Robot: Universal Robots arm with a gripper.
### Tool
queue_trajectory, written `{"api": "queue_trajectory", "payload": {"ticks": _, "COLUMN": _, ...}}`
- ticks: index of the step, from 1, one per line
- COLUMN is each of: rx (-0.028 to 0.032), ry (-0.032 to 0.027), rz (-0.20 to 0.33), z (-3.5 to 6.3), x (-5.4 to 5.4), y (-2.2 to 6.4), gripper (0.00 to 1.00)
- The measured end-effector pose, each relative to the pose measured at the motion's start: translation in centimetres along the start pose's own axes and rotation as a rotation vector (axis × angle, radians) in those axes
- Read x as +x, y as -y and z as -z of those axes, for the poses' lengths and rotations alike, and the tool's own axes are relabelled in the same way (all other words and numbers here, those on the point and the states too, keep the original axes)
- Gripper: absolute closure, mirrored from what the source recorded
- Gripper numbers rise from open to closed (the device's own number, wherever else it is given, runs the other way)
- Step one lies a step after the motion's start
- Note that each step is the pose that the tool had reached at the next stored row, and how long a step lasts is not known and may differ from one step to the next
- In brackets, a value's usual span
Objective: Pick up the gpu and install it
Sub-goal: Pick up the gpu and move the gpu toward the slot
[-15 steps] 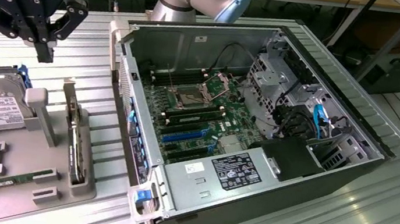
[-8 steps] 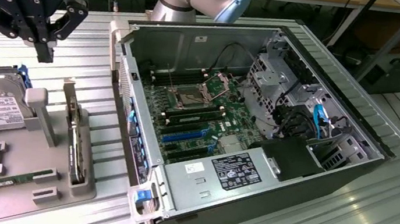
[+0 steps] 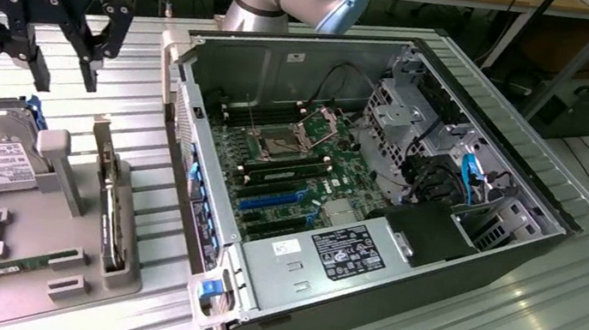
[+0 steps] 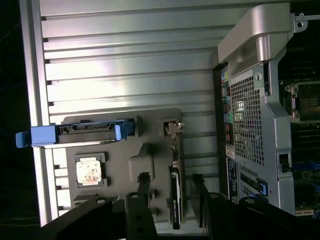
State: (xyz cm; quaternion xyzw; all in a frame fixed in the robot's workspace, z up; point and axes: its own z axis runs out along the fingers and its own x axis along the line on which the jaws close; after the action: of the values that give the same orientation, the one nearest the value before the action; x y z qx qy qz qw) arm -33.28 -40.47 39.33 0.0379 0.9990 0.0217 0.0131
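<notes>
here the end effector (image 3: 66, 81) hangs empty, partly open; below it the gpu (image 3: 113, 196) stands edge-up in a holder (image 3: 33, 301), likely for gripping.

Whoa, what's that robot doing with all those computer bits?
The robot arm's gripper hangs open and empty above a gray tray of computer parts. The gpu stands on its edge in a slot of that tray, not picked up yet. The open computer case lies beside the tray, at the exterior view's right.
</notes>
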Motion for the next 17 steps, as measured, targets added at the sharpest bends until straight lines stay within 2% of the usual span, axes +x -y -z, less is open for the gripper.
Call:
{"api": "queue_trajectory", "payload": {"ticks": 4, "rx": 0.0000, "ry": 0.0000, "rz": 0.000, "z": 0.00, "x": 0.0, "y": 0.00, "gripper": 0.35}}
{"api": "queue_trajectory", "payload": {"ticks": 5, "rx": 0.0000, "ry": 0.0000, "rz": 0.001, "z": 0.00, "x": 0.0, "y": 0.00, "gripper": 0.35}}
{"api": "queue_trajectory", "payload": {"ticks": 6, "rx": -0.0001, "ry": -0.0003, "rz": 0.005, "z": 0.00, "x": 0.0, "y": 0.00, "gripper": 0.27}}
{"api": "queue_trajectory", "payload": {"ticks": 13, "rx": -0.0018, "ry": -0.0030, "rz": 0.069, "z": -0.04, "x": 0.0, "y": 0.27, "gripper": 0.27}}
{"api": "queue_trajectory", "payload": {"ticks": 17, "rx": -0.0038, "ry": -0.0031, "rz": 0.069, "z": 0.00, "x": -0.1, "y": 1.59, "gripper": 0.27}}
